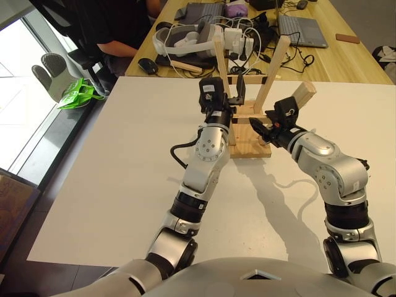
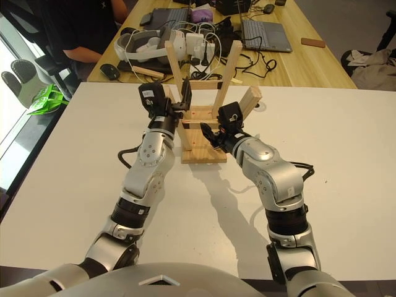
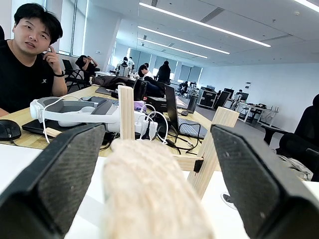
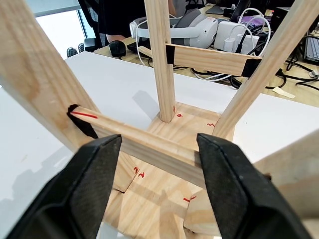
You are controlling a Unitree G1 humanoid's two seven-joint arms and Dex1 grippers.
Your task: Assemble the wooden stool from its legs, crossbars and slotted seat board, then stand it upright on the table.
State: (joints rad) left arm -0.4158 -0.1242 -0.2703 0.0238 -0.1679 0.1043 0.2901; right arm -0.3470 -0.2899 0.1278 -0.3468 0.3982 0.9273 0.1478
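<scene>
On the white table point(image 1: 111, 161) the seat board point(image 1: 249, 150) lies flat with its legs pointing up. Over the board's left near corner, the left gripper point(image 1: 239, 93) sits at the top of the near leg point(image 3: 149, 199). Its pads point(image 3: 55, 184) are spread on either side of the leg's end, with a gap showing on at least one side, so nothing is clamped. Two far legs point(image 1: 221, 62) point(image 1: 274, 65) rise from the board's far side, joined by an upper crossbar point(image 4: 209, 57). Above the board's right near part, the right gripper point(image 4: 158, 149) hangs partly open, and a lower crossbar point(image 4: 99, 122) runs across the gap between its fingers point(image 4: 234, 194); whether they touch it I cannot tell. A leaning leg point(image 1: 303, 96) tilts outward past the board's right edge.
</scene>
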